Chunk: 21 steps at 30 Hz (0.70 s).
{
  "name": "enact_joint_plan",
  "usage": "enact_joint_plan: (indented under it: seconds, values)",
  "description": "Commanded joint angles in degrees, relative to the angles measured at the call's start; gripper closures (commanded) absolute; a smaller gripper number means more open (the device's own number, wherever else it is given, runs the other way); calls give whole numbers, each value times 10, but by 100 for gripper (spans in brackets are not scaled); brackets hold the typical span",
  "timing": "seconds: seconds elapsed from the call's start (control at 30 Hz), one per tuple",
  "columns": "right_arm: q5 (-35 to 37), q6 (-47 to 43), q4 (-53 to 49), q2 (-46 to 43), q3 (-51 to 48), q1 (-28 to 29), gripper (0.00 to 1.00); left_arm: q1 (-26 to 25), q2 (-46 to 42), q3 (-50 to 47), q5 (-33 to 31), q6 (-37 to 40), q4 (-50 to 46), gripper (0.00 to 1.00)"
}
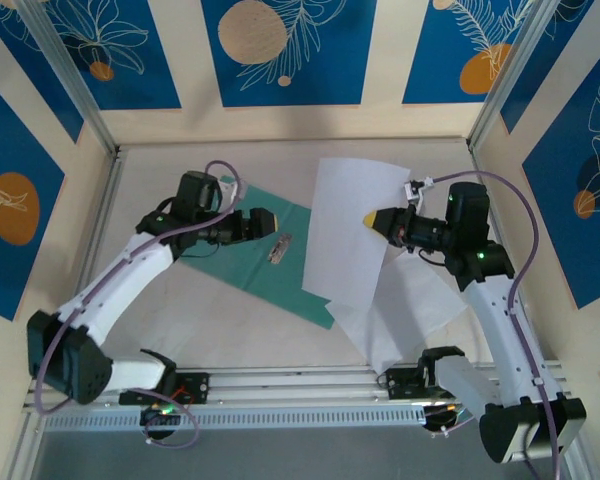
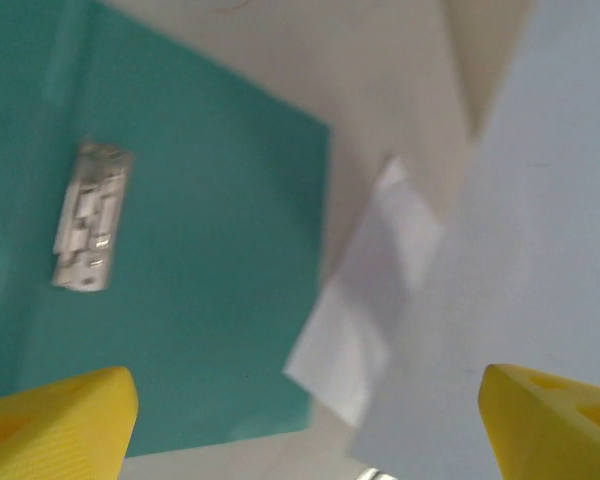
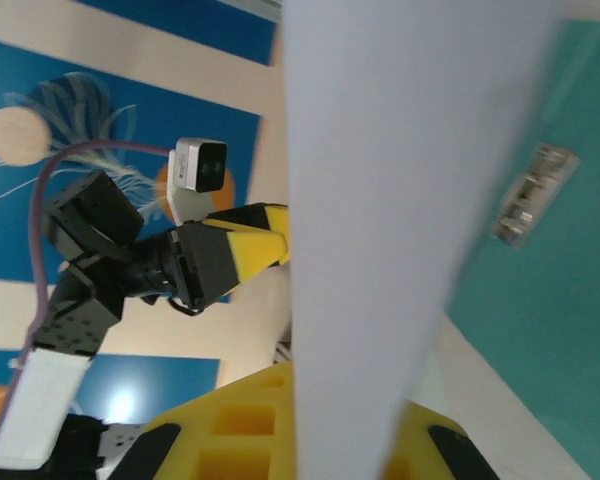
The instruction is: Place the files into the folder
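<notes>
Top camera looks down from behind; both close wrist cameras share the clip (image 2: 90,215) on the folder (image 1: 265,285).

Teal-green folder (image 1: 238,266) lies flat and open on the tabletop (image 1: 230,165), turned at a slant, its small metal clip (image 1: 280,248) face up along the spine. One white sheet (image 1: 345,235) hangs in the air above the folder's right leaf, its right edge pinched in the right gripper (image 1: 372,218). The second white sheet (image 1: 412,308) lies flat nearer the front, partly under the first, one corner just beside the folder's near corner.
</notes>
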Motion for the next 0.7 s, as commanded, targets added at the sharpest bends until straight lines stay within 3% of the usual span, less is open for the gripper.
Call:
enact_joint_plan:
  seconds: [0.0, 0.33, 0.67]
  values:
    - [57, -75, -146, 14, 19, -5, 100, -11, 47, -37, -29, 46, -19, 18]
    - [131, -120, -236, 32, 70, -11, 100, -93, 164, -75, -34, -1, 66, 28]
    - [154, -149, -272, 36, 97, -16, 100, -128, 258, -75, -29, -95, 144, 34]
